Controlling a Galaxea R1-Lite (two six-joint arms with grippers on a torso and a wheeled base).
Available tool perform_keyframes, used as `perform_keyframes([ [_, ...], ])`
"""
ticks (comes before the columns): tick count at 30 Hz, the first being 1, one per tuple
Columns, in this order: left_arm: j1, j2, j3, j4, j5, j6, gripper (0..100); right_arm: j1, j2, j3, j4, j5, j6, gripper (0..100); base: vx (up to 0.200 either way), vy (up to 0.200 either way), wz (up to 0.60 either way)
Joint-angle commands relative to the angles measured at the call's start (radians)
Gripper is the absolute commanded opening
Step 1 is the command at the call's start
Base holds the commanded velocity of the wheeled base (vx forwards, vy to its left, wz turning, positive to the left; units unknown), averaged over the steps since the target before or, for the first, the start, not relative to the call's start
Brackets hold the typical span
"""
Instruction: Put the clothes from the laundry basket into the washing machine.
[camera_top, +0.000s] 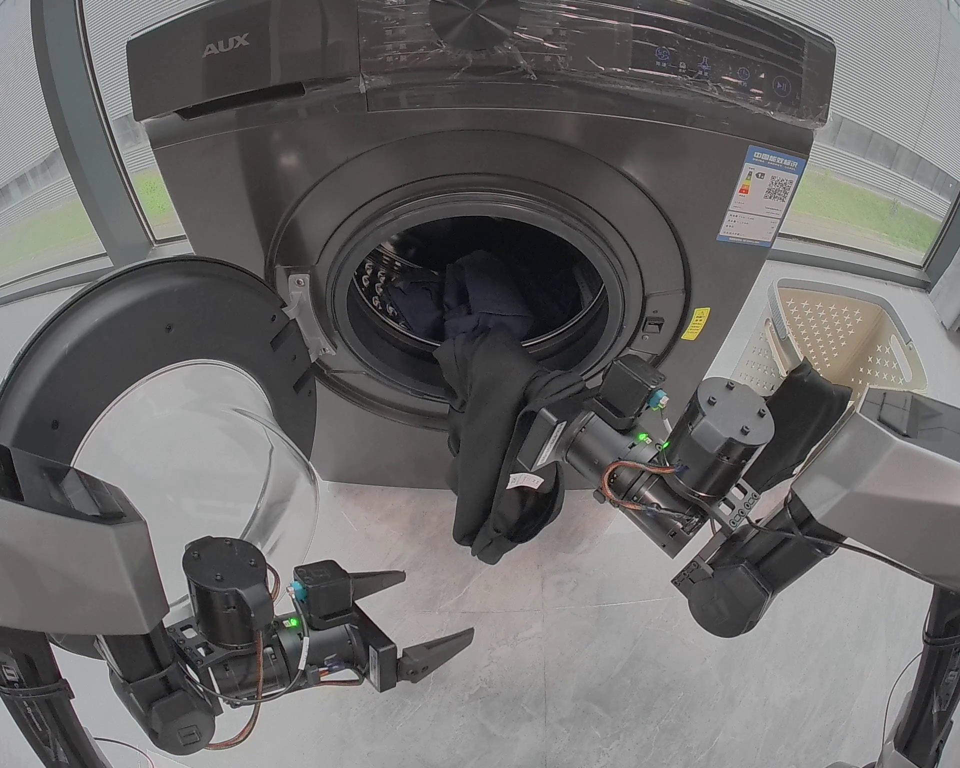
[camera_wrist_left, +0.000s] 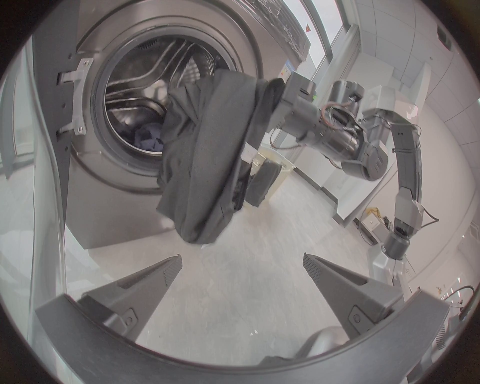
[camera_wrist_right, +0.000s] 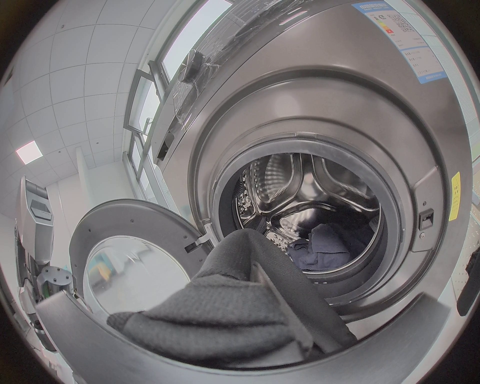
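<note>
Head view: mid-load step. Right gripper (camera_top: 535, 428) has its fingers clenched on a dark garment (camera_top: 495, 440) right in front of the washing machine (camera_top: 560, 170) opening. Top fold of the garment is up at the lower lip of the port. The bulk hangs outside, down the front panel, hem clear of the floor (camera_top: 580, 650). Can't tell if the fold actually rests on the lip.

Navy clothes (camera_top: 480, 295) lie low in the drum (camera_top: 385, 280). Laundry basket (camera_top: 850, 330) sits beside the machine on the robot's right, with another dark cloth (camera_top: 810, 410) slung over its near rim. My read: job is partway, at least one more piece to fetch.

Left gripper (camera_top: 437, 604) is held well above the floor, in front of the open door (camera_top: 150, 330), fingers spread wide, nothing in them.

Next move, my guess: bring the left gripper over to take hold of the garment too, otherwise the hanging tail could drag the piece back out. Tail likely needs a second tuck.

Materials:
- Garment: soft, heavy matte knit, folds limp, small white tag (camera_top: 523, 481) near the hem.
- Drum: shiny perforated steel with raised ribs.
- Door: grey ring round a bulged clear bowl.
- Basket: cream plastic with cross-shaped vents.
- Floor: smooth pale tile.
</note>
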Motion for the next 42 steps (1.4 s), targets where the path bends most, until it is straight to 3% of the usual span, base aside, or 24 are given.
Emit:
perform_keyframes([
  [1,0.020,-0.001,-0.083,0.000,0.007,-0.013,100,0.017,-0.005,0.026,-0.003,-0.007,0.000,0,0.000,0.000,0.00],
  [5,0.022,0.037,-0.182,0.002,0.010,-0.011,100,0.023,-0.005,0.032,-0.004,-0.007,0.000,0,0.000,0.000,0.00],
  [9,0.025,0.100,-0.318,0.003,0.056,-0.019,100,0.035,-0.005,0.024,0.002,-0.007,0.000,0,0.000,0.000,0.00],
  [13,0.035,0.162,-0.407,0.003,0.065,-0.024,100,0.052,-0.005,0.030,0.000,-0.007,0.000,0,0.000,0.000,0.00],
  [27,0.078,0.294,-0.605,0.003,0.093,-0.024,100,0.113,-0.058,0.099,-0.004,-0.011,0.003,0,0.000,0.000,0.00],
  [30,0.091,0.312,-0.642,0.005,0.094,-0.025,100,0.129,-0.076,0.112,-0.004,-0.033,0.011,0,0.000,0.000,0.00],
  [42,0.086,0.343,-0.706,0.003,0.097,-0.034,100,0.144,-0.098,0.138,-0.004,-0.034,0.022,0,0.000,0.000,0.00],
])
